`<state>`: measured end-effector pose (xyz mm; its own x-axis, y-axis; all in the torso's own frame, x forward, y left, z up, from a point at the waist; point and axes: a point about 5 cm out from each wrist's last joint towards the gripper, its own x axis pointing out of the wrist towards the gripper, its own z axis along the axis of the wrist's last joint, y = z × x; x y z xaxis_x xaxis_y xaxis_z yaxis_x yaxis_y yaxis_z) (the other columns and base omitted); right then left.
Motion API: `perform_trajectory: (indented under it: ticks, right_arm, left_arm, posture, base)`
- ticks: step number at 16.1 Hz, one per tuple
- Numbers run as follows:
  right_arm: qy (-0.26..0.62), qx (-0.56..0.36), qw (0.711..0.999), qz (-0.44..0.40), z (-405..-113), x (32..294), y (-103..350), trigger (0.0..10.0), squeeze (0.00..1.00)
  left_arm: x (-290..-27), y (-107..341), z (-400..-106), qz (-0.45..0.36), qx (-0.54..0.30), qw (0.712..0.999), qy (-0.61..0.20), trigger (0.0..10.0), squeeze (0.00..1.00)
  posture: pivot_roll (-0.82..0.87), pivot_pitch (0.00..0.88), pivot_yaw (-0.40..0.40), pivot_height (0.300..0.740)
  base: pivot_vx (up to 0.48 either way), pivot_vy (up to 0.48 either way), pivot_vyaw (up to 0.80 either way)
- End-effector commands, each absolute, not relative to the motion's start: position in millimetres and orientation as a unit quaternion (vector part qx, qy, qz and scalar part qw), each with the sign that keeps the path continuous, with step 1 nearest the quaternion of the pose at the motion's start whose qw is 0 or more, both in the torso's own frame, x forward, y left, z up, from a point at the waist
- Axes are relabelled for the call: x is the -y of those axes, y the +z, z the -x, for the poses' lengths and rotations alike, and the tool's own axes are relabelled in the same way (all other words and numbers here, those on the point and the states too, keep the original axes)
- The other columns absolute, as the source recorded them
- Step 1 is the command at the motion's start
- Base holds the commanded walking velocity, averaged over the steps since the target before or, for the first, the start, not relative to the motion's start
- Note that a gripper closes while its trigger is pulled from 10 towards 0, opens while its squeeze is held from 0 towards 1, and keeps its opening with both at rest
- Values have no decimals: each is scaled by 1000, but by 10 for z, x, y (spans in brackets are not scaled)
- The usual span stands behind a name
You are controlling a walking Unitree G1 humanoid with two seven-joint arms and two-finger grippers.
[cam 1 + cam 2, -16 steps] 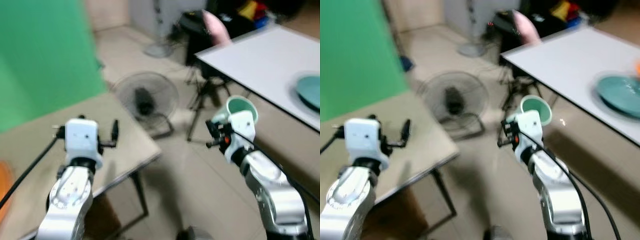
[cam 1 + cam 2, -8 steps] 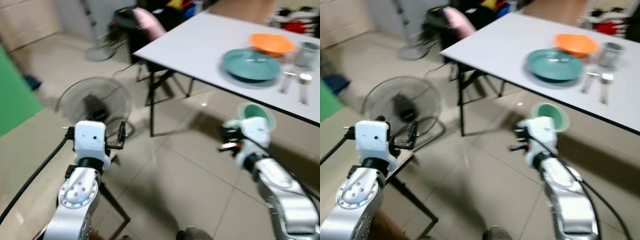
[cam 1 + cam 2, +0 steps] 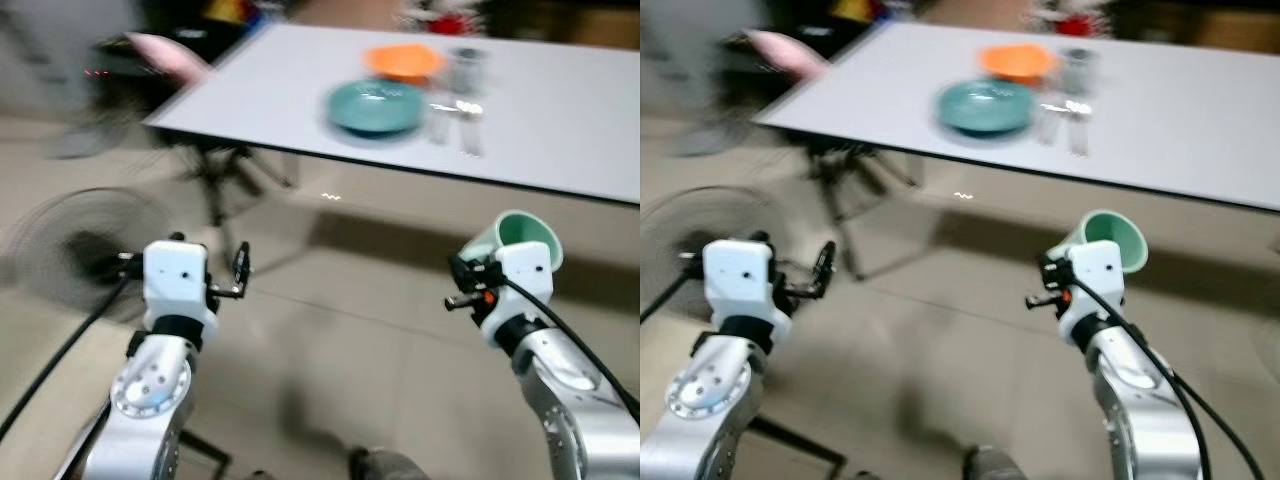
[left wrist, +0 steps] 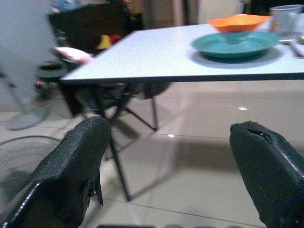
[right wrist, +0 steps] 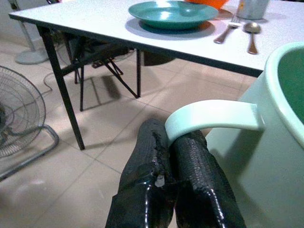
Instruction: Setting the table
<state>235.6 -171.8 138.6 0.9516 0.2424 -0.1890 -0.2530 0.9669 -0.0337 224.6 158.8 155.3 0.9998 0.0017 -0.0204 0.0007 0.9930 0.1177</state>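
Observation:
My right gripper [image 5: 173, 159] is shut on the handle of a mint green mug [image 3: 525, 238], held in the air in front of a white table [image 3: 560, 110]. On the table stand a teal plate [image 3: 375, 105], an orange bowl [image 3: 403, 62] behind it, a metal cup [image 3: 465, 68], and a fork [image 5: 225, 34] and spoon [image 5: 251, 33] beside the plate. My left gripper [image 4: 173, 156] is open and holds nothing, raised over the tiled floor short of the table.
A floor fan [image 3: 70, 245] stands low at the left. Folding chair legs [image 3: 225, 170] and a dark seat with a pink cushion [image 3: 165, 50] sit by the table's left corner. Beige tiled floor [image 3: 340, 340] lies between me and the table.
The camera has swung right, so the white table now lies straight ahead and the fan has shifted left. The right gripper still holds the mug; the left stays open.

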Motion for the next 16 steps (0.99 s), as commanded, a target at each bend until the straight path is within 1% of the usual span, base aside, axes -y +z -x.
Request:
perform_trajectory:
  ticks: [1, 2, 4, 6, 8, 10, 12, 16]
  right_arm:
    - [139, -81, 986, 31, -2370, 1696, 1439, 10000, 0]
    - [138, -76, 987, 37, -2399, 1695, 1451, 10000, 0]
    - [132, -58, 988, 62, -2444, 1697, 1496, 10000, 0]
    - [116, -68, 986, 94, -2487, 1708, 1486, 10000, 0]
    - [99, -62, 986, 118, -2515, 1728, 1500, 10000, 0]
    - [103, -64, 989, 86, -2527, 1724, 1503, 10000, 0]
    - [103, -70, 991, 53, -2525, 1713, 1506, 10000, 0]
    - [91, -72, 992, 51, -2553, 1761, 1494, 10000, 0]
  left_arm:
    - [-1618, 1580, -2263, -55, -5, 998, 16, 10000, 0]
    - [-1610, 1584, -2277, -58, -5, 998, 18, 10000, 0]
    - [-1594, 1586, -2290, -55, -5, 998, 20, 10000, 0]
    - [-1592, 1586, -2288, -51, -4, 998, 27, 10000, 0]
    - [-1591, 1610, -2281, -39, 4, 999, 27, 10000, 0]
    - [-1593, 1628, -2287, -62, 11, 998, 21, 10000, 0]
    - [-1579, 1639, -2290, -57, 16, 998, 15, 10000, 0]
    - [-1558, 1633, -2298, -50, 14, 999, 8, 10000, 0]
  posture:
    - [-143, 85, 61, 740]
    - [-144, 83, 58, 740]
    - [-148, 85, 56, 740]
    - [-150, 86, 54, 740]
    - [-152, 91, 50, 740]
    - [-153, 96, 49, 740]
    - [-154, 99, 51, 740]
    - [-154, 94, 52, 740]
  base:
    - [0, 0, -800]
    - [0, -480, -719]
    - [0, -480, 0]
    - [0, -480, 0]
    - [0, 0, 0]
    - [0, 0, 0]
    - [129, 0, 0]
    - [276, 0, -784]
